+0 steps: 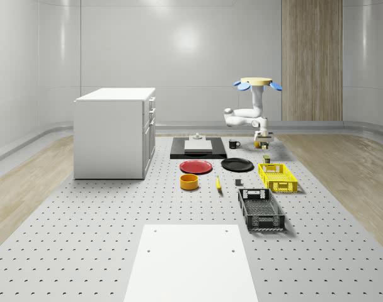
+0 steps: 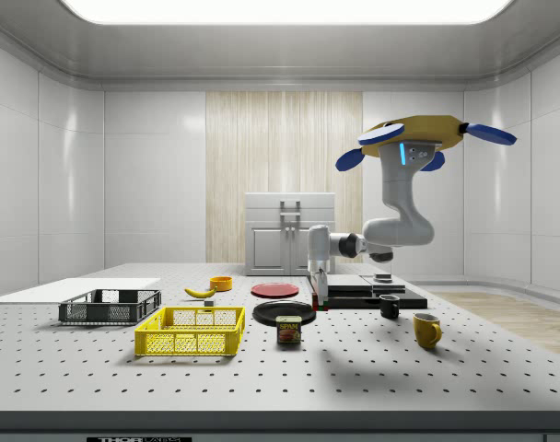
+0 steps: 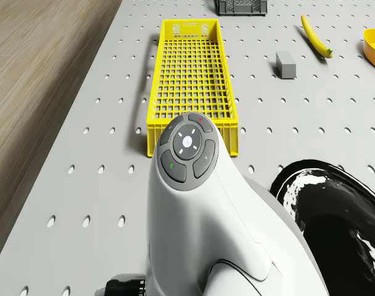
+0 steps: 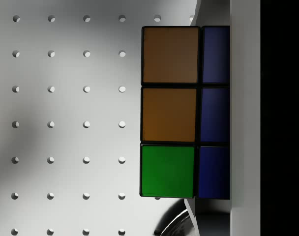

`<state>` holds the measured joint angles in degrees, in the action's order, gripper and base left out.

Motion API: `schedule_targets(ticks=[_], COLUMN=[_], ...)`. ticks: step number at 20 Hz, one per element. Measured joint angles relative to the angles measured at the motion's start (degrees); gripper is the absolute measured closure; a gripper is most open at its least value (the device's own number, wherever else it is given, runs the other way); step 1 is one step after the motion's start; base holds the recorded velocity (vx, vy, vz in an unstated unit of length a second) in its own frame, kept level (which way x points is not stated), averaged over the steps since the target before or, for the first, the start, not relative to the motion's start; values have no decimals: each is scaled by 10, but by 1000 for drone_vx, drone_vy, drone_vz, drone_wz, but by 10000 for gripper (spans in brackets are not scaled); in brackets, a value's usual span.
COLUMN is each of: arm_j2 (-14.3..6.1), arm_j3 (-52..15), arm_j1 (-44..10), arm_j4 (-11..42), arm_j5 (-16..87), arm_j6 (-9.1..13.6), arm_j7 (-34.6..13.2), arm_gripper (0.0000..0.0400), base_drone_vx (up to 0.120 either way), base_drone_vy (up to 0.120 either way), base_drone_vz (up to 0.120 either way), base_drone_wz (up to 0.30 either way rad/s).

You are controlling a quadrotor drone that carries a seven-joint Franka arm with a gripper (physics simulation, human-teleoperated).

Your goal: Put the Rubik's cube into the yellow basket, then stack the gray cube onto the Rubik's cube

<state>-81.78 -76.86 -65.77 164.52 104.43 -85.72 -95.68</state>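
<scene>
Bare perforated surface (image 3: 82, 179) open between the black plate (image 3: 335, 209) and the yellow basket (image 3: 190, 80), basket interior unoccupied, Spam can (image 2: 288, 330) standing just beside the basket, gray cube (image 3: 286, 65) near its far side

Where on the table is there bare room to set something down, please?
The table is bare between the cabinet and the white sheet, and past the yellow basket towards the whole-scene view's right. It is crowded around the plates, red and black, the banana and the dark basket.
</scene>
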Motion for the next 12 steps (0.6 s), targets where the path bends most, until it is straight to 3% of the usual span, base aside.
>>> schedule_targets(ticks=[12], arm_j2=[-17], arm_j3=[-3], arm_j1=[-4], arm_j4=[-1], arm_j5=[-7], arm_j6=[-16], arm_j7=[-3], arm_gripper=[79], base_drone_vx=[120], base_drone_vy=[0], base_drone_vz=[0], base_drone_wz=[0])
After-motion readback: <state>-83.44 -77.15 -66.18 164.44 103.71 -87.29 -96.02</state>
